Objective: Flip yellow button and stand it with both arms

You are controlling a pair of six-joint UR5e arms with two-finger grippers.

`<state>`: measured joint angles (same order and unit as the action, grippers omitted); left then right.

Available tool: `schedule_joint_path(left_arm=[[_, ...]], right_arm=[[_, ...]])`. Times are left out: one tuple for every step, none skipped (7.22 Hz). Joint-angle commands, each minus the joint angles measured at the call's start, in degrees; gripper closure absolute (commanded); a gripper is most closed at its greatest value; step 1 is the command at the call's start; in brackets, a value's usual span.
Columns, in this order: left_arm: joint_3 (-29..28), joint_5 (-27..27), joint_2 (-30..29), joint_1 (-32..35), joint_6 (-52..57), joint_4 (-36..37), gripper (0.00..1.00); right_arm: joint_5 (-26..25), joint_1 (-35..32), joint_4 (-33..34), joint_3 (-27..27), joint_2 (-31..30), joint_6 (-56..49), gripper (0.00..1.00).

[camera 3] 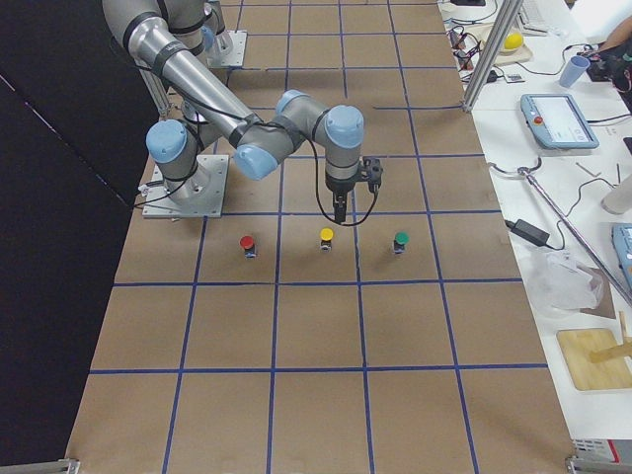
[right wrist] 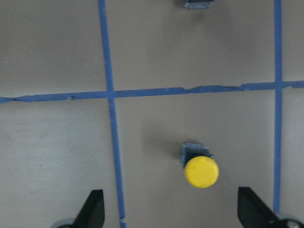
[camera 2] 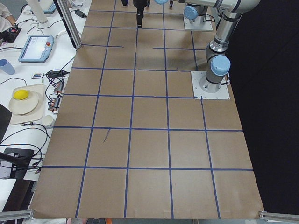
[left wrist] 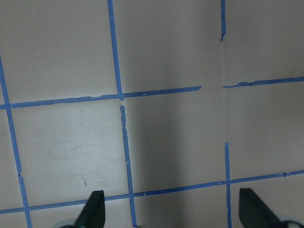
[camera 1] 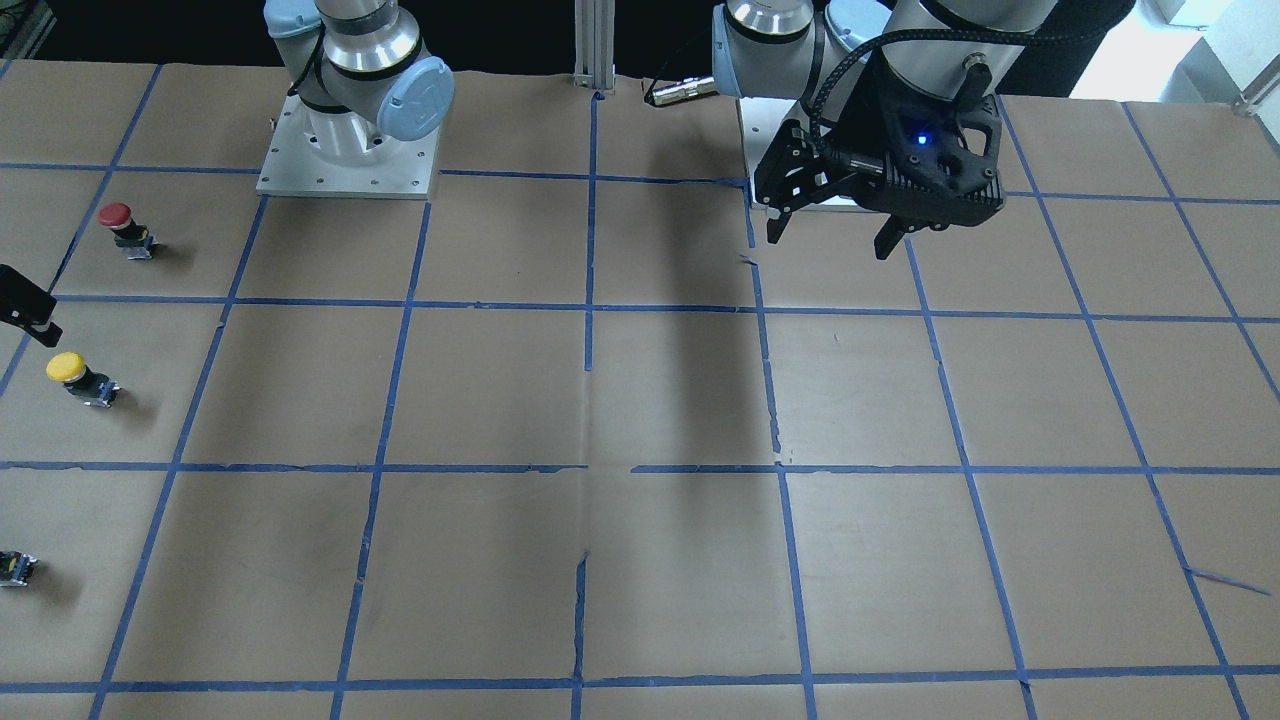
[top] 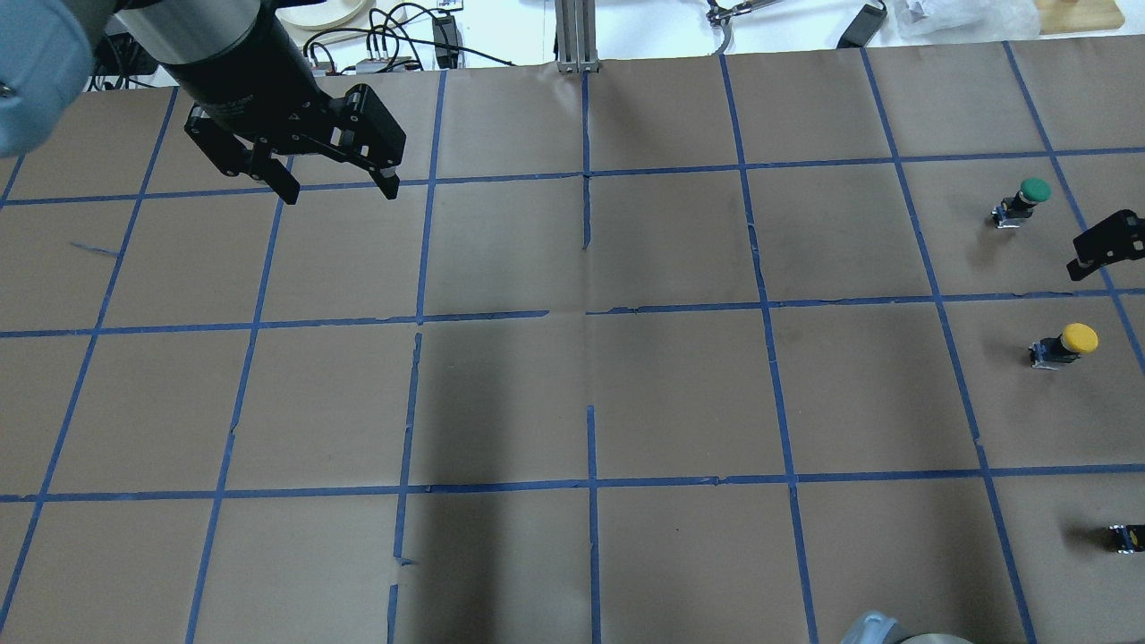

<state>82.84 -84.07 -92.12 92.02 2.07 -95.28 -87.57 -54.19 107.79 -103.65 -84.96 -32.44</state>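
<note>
The yellow button point(right wrist: 201, 170) stands cap up on the brown paper table, also seen in the overhead view point(top: 1064, 343) at the far right and in the front view point(camera 1: 80, 378) at the far left. My right gripper point(right wrist: 173, 214) is open and empty. It hovers above the button without touching it; the button lies ahead of the gap between the fingers. In the right side view this gripper point(camera 3: 339, 205) hangs just over the button point(camera 3: 326, 238). My left gripper point(top: 335, 186) is open and empty, high over the table, right of centre in the front view point(camera 1: 835, 232).
A red button point(camera 1: 125, 228) and a green button point(top: 1024, 200) stand either side of the yellow one. The red button lies at the overhead view's right edge, its cap out of view. The right arm's base plate point(camera 1: 345, 170) is bolted to the table. Benches with cables and tablets flank the far edge.
</note>
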Motion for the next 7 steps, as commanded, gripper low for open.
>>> schedule_joint_path(left_arm=[[0.30,-0.13,0.36,0.01,-0.22,-0.16,0.00],[0.48,-3.61,0.54,0.01,0.12,0.10,0.00],[0.48,-5.39,0.46,-0.08,-0.39,0.10,0.00],[0.48,-5.40,0.45,0.00,-0.23,0.10,0.00],[0.48,-5.40,0.45,0.01,-0.31,0.10,0.00],[0.48,-5.32,0.45,0.01,-0.31,0.10,0.00],[0.48,-5.32,0.45,-0.08,-0.14,0.10,0.00]], right_arm=[[-0.06,-10.79,-10.11,2.75,-5.37,13.83,0.00],[-0.15,-17.29,-12.49,2.84,-7.65,21.46,0.00],[-0.24,-23.01,-14.08,3.62,-9.42,26.93,0.00],[-0.24,-27.94,-18.36,5.46,-10.57,27.33,0.00],[-0.24,-32.60,-21.37,9.56,-10.66,27.43,0.00],[-0.50,-36.56,-26.18,13.09,-10.58,30.21,0.00],[-2.15,-37.99,-27.36,13.38,-10.75,34.15,0.00]])
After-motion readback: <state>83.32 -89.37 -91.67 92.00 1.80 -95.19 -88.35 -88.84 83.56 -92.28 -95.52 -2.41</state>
